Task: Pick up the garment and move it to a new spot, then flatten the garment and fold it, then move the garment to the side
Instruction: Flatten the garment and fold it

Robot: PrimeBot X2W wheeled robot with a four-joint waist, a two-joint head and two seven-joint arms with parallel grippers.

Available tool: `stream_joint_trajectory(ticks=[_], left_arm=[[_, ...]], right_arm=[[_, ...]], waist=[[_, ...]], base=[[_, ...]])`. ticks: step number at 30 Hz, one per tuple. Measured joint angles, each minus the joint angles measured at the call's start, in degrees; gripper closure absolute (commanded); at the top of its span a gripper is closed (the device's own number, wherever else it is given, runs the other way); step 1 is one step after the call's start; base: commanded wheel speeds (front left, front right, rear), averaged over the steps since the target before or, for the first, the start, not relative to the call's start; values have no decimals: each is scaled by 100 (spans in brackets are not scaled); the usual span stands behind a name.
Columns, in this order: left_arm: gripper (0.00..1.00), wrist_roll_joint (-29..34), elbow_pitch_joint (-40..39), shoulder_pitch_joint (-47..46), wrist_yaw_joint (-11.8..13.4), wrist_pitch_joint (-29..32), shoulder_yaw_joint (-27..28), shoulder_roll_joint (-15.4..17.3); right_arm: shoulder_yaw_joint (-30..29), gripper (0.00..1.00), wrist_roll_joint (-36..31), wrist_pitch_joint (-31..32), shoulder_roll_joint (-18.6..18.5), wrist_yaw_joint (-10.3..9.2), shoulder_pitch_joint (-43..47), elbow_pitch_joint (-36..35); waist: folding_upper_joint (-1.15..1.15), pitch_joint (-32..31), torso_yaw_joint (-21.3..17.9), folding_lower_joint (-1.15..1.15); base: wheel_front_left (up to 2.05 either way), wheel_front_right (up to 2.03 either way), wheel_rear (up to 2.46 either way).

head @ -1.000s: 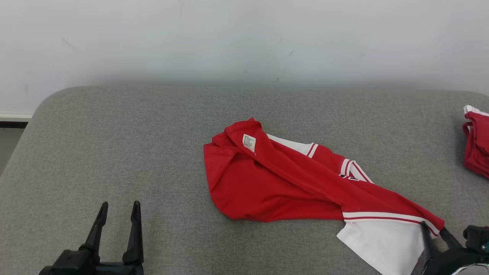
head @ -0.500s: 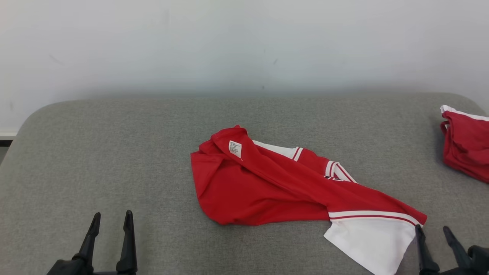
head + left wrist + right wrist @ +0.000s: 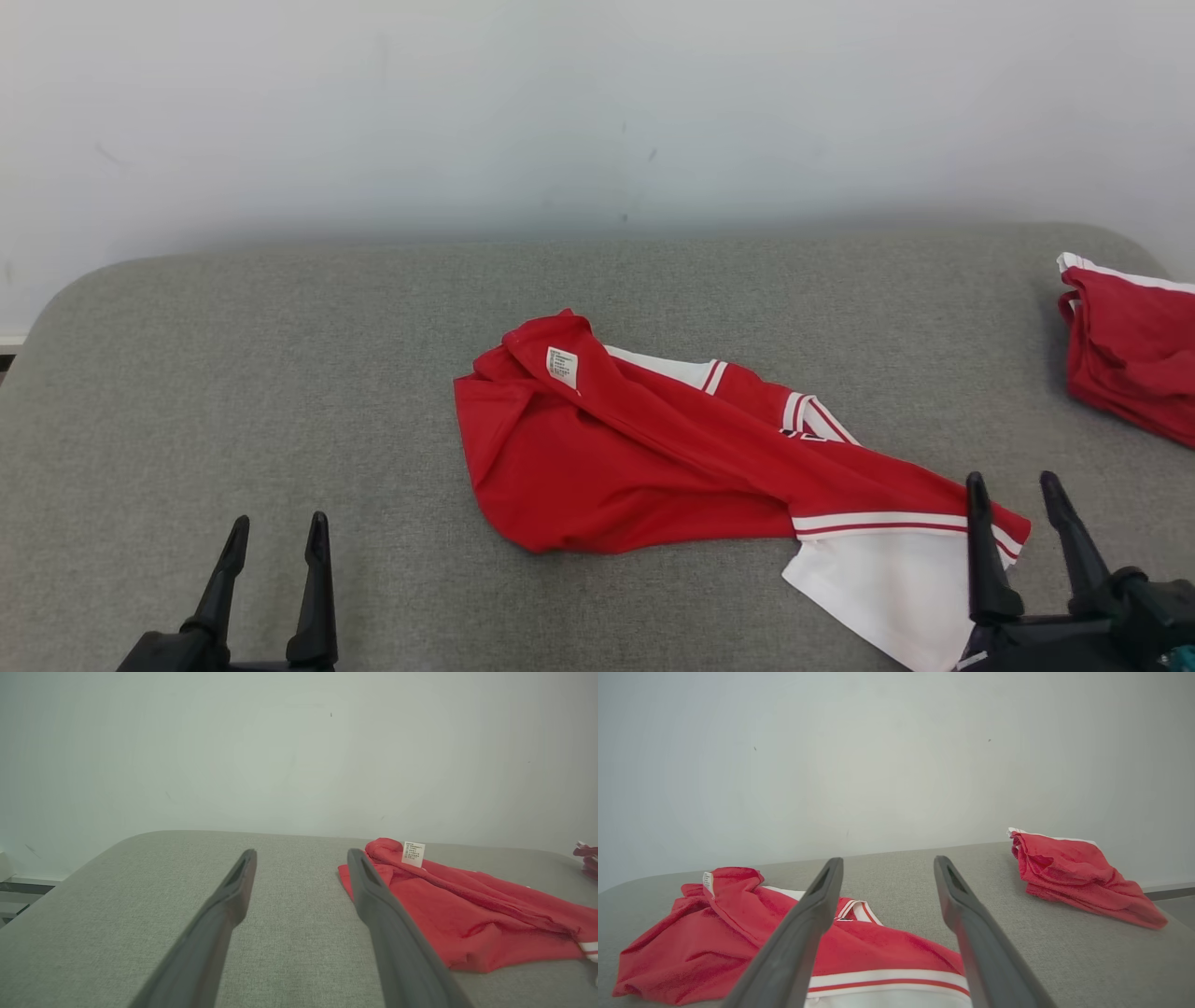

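Right gripper (image 3: pixel 1013 478), having just released the red garment (image 3: pixel 635 457), is hovering wide open over its striped hem. Garment is lying crumpled mid-cushion (image 3: pixel 280 355), now awaiting flattening. Left gripper (image 3: pixel 280 519) is idling open, empty.

Looks like a lab or test room. Told by a bare white wall (image 3: pixel 597 112), faintly scuffed, right behind a grey cloth-padded table (image 3: pixel 233 373) with rounded corners, and by a pale skirting strip (image 3: pixel 28 880) left of the table.

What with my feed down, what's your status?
Left gripper open, empty. Right gripper open at the striped hem. Garment crumpled, centre. Second red garment far right, not blocking.
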Motion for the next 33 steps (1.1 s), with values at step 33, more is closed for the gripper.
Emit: stream_joint_trajectory(ticks=[33], left_arm=[[0, -2271, 1678, -4483, -2, 1367, -3028, 2510]], right_arm=[[322, 0, 47, -34, 455, 0, -802, 193]], waist=[[1, 1096, -869, 1]], base=[[0, 0, 0]])
